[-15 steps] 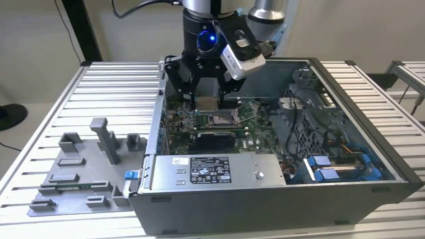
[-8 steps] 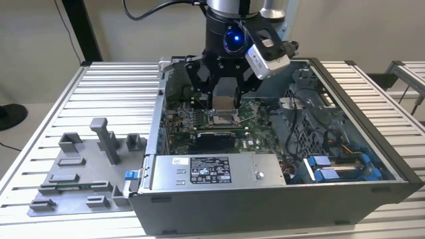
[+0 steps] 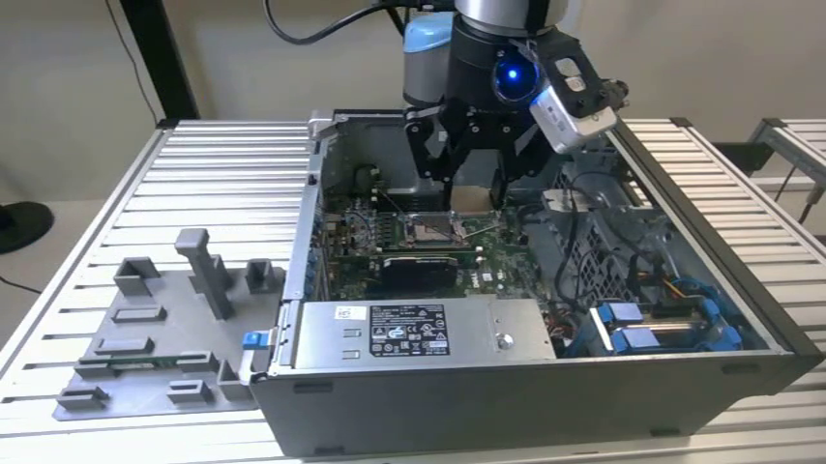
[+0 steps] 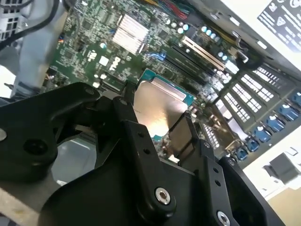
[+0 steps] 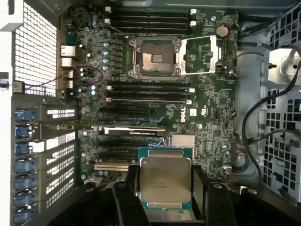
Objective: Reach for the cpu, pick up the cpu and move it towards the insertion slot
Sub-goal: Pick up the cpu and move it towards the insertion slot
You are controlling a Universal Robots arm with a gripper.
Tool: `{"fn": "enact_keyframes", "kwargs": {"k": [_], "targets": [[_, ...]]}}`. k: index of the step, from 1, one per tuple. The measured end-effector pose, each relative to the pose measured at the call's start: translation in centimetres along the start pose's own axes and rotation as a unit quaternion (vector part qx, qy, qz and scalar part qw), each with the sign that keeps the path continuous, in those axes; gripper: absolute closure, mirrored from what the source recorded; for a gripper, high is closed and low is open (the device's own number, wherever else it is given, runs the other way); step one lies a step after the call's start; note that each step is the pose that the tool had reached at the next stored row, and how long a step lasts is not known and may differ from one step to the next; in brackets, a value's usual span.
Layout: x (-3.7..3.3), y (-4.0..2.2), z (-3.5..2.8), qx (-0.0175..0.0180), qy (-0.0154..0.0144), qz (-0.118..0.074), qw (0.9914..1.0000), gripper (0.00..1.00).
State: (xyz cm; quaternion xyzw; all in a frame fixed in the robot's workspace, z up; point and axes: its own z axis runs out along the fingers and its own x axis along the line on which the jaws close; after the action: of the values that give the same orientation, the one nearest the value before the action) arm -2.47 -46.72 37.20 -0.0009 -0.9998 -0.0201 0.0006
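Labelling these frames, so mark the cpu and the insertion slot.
cpu (image 5: 165, 181), first wrist view, on its metal top.
insertion slot (image 5: 154, 57), first wrist view, on its dark centre.

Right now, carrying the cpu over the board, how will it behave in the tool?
The cpu looks flat and rigid, so it probably won't flex. Its smooth metal top suggests it could slip between the tool's fingers. Being thin, it likely weighs little and may be fragile if knocked.

We are seeing the cpu (image 5: 165, 182) showing a brushed, dull-shining metal top with a thin green rim. The gripper (image 5: 165, 207) is looking like matt black plastic. The insertion slot (image 5: 156, 57) is gleaming with a polished metal frame on the green circuit board (image 5: 207, 117). The computer case (image 3: 543, 396) is looking like smooth grey metal.
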Motion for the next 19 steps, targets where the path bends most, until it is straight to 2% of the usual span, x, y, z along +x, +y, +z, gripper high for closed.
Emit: {"fn": "enact_keyframes", "kwargs": {"k": [3, 14, 16, 19], "targets": [[-0.46, 0.0, 0.0, 0.0, 0.0, 0.0, 1.0, 1.0], [-0.48, 0.01, 0.0, 0.0, 0.0, 0.0, 1.0, 1.0], [-0.48, 0.15, 0.01, 0.0, 0.0, 0.0, 1.0, 1.0], [-0.48, 0.76, 0.08, 0.0, 0.0, 0.0, 1.0, 1.0]]}}
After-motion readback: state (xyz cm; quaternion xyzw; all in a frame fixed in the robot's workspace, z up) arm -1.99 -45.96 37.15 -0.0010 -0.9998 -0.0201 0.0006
